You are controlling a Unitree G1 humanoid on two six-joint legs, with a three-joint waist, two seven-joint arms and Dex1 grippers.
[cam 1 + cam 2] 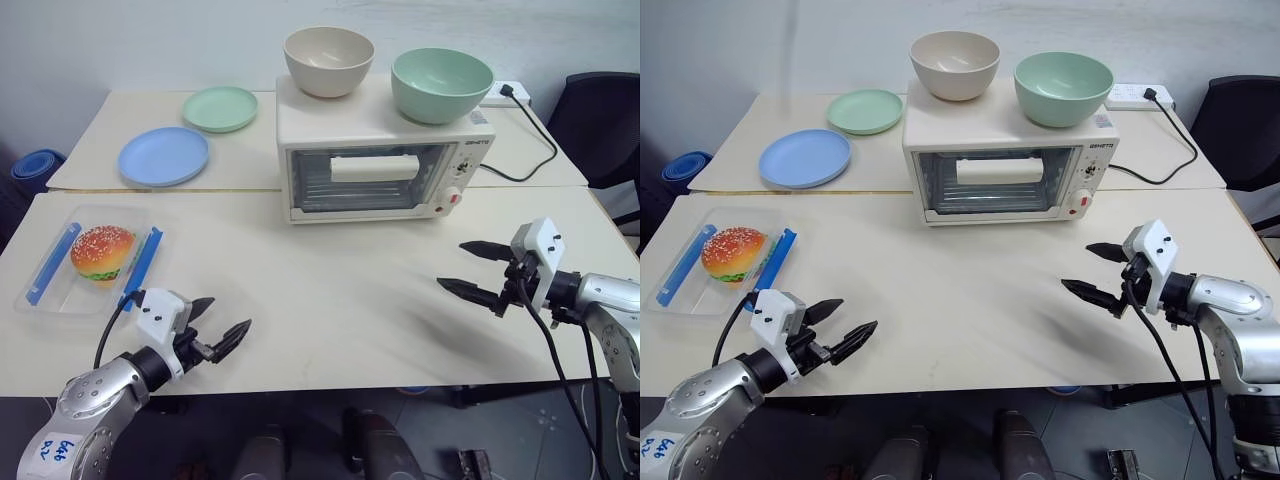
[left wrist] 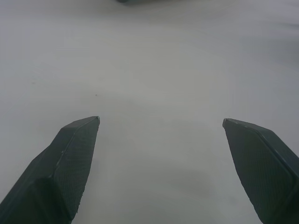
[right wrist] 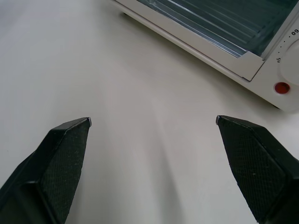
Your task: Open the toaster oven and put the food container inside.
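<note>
The toaster oven [image 1: 385,165] is seen at the far middle of the table [image 1: 330,300], its glass door shut and its white bar handle [image 1: 375,167] lying across the upper part of the glass. The food container [image 1: 88,262] is placed at the near left, well apart from the oven, with a toy burger [image 1: 102,252] seen through its clear plastic and 2 blue clips [image 1: 142,267] along its sides. The left gripper [image 1: 222,335] is held over the bare table just beside the container, its jaws spread wide and nothing held; the right gripper [image 1: 478,268] is held in front of the oven, equally wide and empty. The container is judged light, stiff and rather slippery, so a hold across a side wall or rim is suggested. The door is judged best pulled down by its bar handle. 2 bowls [image 1: 441,84] are stood on the oven and could be shaken. A small dark brand name is printed at the oven's upper right, too small to be read surely; a handwritten label on the left arm cannot be made out.
</note>
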